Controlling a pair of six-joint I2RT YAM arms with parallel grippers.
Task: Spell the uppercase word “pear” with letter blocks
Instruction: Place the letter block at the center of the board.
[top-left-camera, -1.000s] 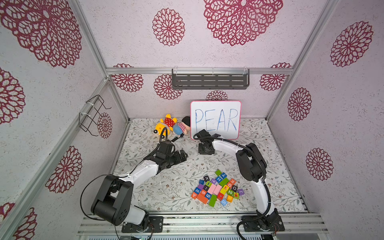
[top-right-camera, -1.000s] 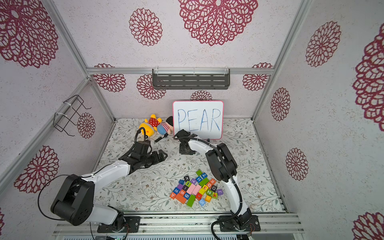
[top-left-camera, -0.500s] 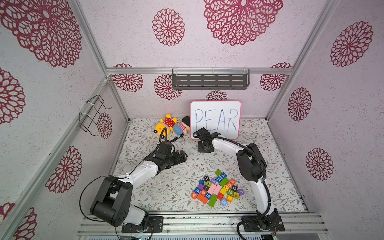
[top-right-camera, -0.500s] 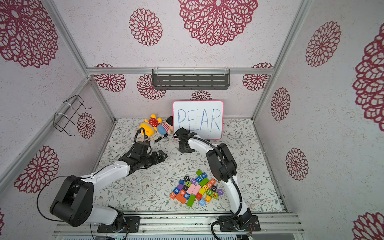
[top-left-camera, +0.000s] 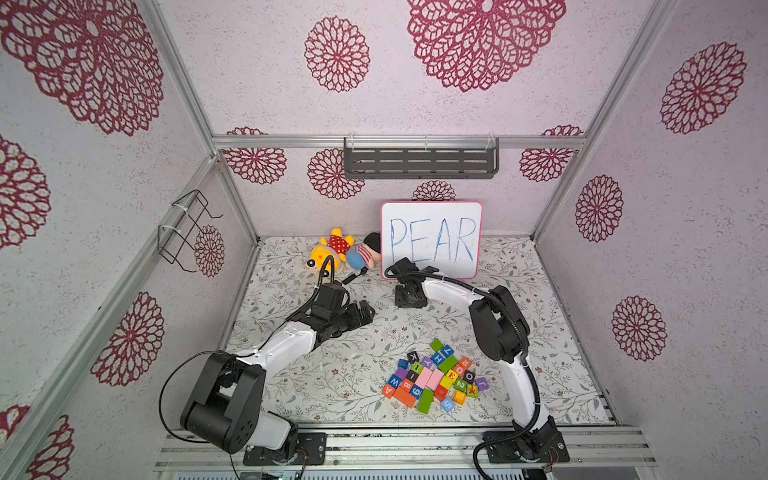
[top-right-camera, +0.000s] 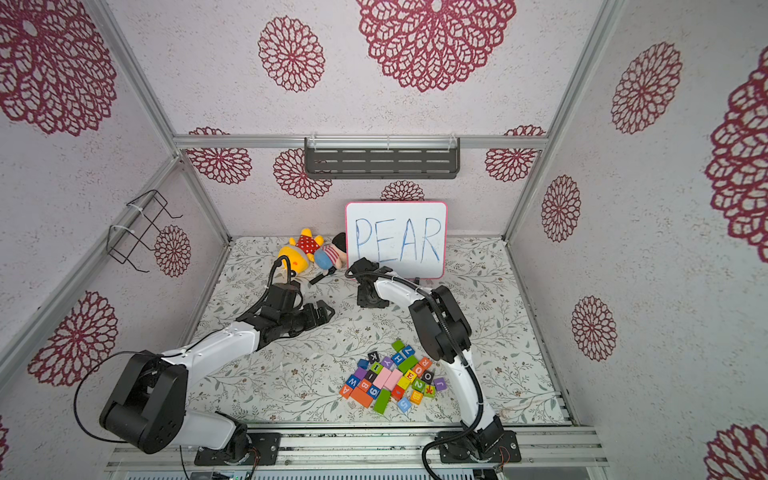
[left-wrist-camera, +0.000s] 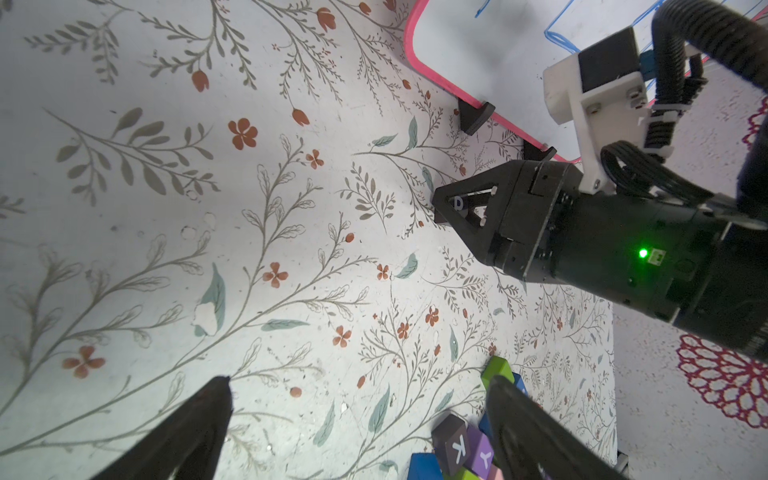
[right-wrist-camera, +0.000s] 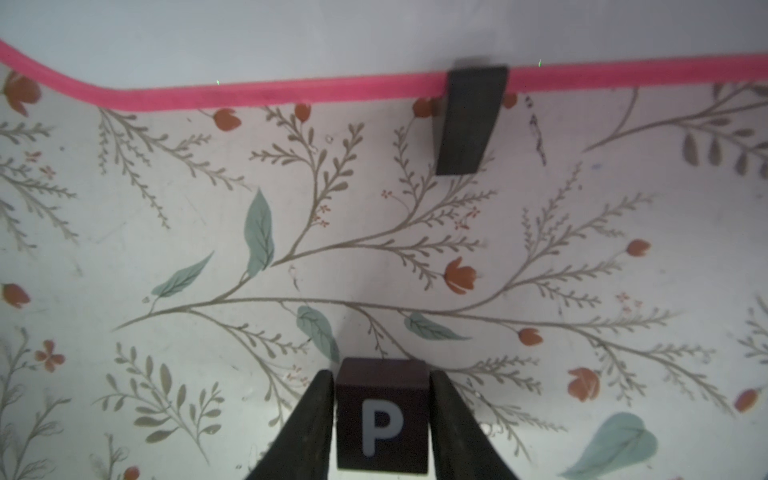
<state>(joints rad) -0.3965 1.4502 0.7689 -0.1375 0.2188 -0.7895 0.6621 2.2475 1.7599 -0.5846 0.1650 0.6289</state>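
Black P block (right-wrist-camera: 381, 415) between right claw (right-wrist-camera: 381, 376) fingers (right-wrist-camera: 307, 428), near pink-framed whiteboard (right-wrist-camera: 374, 33).

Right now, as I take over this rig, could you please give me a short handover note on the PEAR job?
Left gripper: open, empty, over bare table.
Right gripper: jaws closely flank the P block, just in front of the whiteboard; whether they grip it I cannot tell.
E block, A block and R block: in the block pile at the near side of the table.
Done: P is out of the pile, at the board.
Left: confirm P is released, then fetch E, A and R and line them up beside it.
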